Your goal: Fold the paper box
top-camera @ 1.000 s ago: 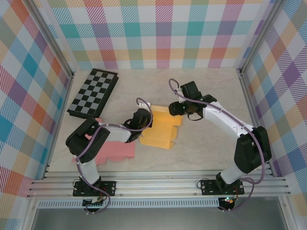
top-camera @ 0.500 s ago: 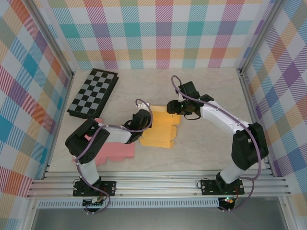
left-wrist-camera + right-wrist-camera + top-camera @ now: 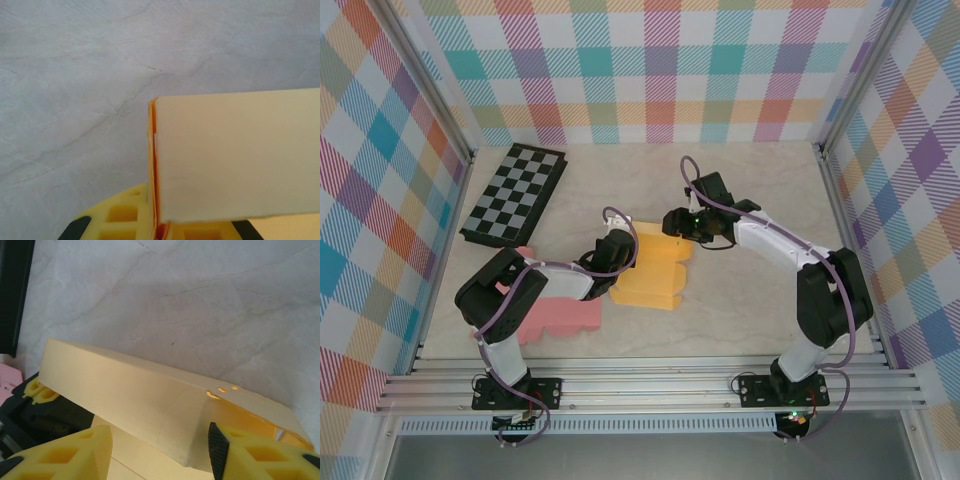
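So, on the desk [image 3: 760, 300] the paper box [image 3: 650, 275] sat mid-scene, a half-flattened yellow sheet in the same spot as a second earlier. What moved was the right pincer [image 3: 672, 222]: it slid left onto the box's far edge, so I guessed the back flap [image 3: 130, 390] was the next fold. Its jaws stood parted, straddling that raised flap. The left pincer [image 3: 620, 255] hadn't budged and was clenched on the box's left edge.

Pink sheet [image 3: 570, 318] partly under left arm [image 3: 505, 290]; paper box [image 3: 235, 155] cropped rightward.
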`<state>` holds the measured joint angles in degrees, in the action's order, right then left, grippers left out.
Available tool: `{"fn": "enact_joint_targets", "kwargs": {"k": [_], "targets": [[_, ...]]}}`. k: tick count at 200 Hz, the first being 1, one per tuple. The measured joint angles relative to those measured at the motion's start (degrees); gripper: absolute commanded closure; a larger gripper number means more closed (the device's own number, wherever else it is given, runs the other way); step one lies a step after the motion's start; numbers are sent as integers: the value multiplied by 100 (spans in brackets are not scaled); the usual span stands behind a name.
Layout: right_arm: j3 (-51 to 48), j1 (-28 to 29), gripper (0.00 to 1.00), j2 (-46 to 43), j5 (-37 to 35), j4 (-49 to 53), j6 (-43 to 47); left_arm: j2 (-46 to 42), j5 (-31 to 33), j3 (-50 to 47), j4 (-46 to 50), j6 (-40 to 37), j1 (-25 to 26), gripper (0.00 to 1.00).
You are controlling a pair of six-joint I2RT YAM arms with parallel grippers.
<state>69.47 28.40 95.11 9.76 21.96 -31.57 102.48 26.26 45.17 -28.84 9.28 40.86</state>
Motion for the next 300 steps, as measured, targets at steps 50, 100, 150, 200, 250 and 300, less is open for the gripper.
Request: {"fn": "enact_joint_targets", "kwargs": {"k": [50,100,150,200,250,300], "targets": [[-59,-31,46,0,203,-101,-387,2,37,2,13,15,0,100],[-59,-28,46,0,26,90,-472,0,42,4,20,20,26,100],[-31,-28,46,94,-20,118,-533,0,42,4,20,55,33,100],[26,-66,46,195,542,-76,-833,0,90,4,31,66,39,100],[24,-103,46,192,605,-96,-1086,0,186,63,160,146,44,100],[-197,2,46,-396,-15,348,-772,0,282,116,289,229,74,100]]}}
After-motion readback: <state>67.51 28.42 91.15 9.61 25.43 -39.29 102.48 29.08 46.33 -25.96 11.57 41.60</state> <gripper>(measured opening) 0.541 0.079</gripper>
